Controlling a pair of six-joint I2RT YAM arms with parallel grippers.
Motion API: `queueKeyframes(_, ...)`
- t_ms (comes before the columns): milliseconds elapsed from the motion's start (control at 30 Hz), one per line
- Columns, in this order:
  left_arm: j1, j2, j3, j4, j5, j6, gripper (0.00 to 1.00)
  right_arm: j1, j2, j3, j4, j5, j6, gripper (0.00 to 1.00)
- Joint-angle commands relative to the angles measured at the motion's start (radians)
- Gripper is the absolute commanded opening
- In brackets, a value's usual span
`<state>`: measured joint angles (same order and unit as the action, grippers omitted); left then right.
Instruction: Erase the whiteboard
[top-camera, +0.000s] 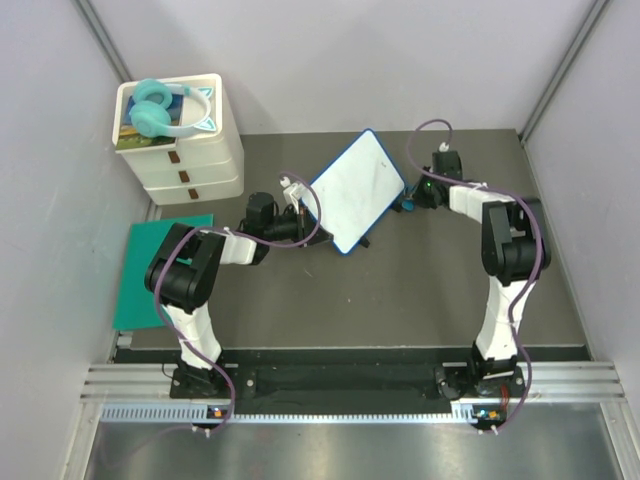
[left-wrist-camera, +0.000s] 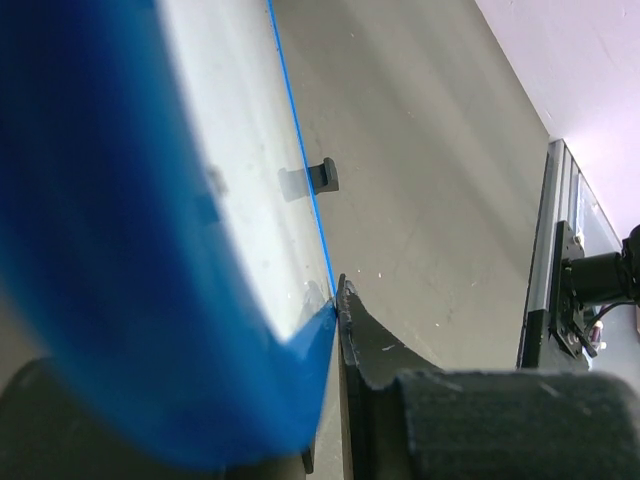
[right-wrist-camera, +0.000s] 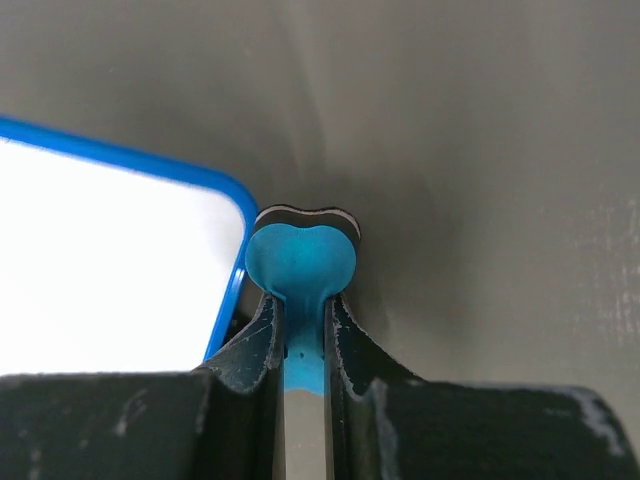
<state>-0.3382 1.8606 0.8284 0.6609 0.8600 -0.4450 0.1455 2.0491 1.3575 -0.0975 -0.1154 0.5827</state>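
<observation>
The whiteboard (top-camera: 358, 190) lies tilted at the middle of the dark table, with a white face, a thin blue rim and no scribbles that I can see. My left gripper (top-camera: 300, 222) is shut on its near left edge. In the left wrist view the blurred blue rim (left-wrist-camera: 150, 300) fills the left side, with one black finger (left-wrist-camera: 365, 335) pressed against it. My right gripper (top-camera: 412, 198) is shut on a blue eraser (right-wrist-camera: 300, 260) with a dark felt underside. It holds the eraser on the table just off the board's right corner (right-wrist-camera: 225, 200).
A white drawer unit (top-camera: 190, 160) with teal headphones (top-camera: 160, 108) on top stands at the back left. A green mat (top-camera: 150, 275) lies at the left edge. A small black piece (left-wrist-camera: 323, 176) sits by the board's edge. Metal rails (top-camera: 350, 385) run along the near edge.
</observation>
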Motion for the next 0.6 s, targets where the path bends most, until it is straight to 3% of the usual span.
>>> queueKeyframes(0,-0.021,-0.021,0.001,-0.018,0.036,0.046,0.0,0.014,-0.168,-0.046,0.038,-0.037,-0.011,0.0)
queueKeyframes(267,-0.022,-0.008,-0.005,-0.014,0.037,0.048,0.0,0.019,-0.276,-0.046,0.119,-0.101,-0.006,0.0)
queueKeyframes(567,-0.024,-0.008,-0.002,-0.018,0.033,0.052,0.0,0.094,-0.011,0.234,0.068,-0.144,-0.03,0.0)
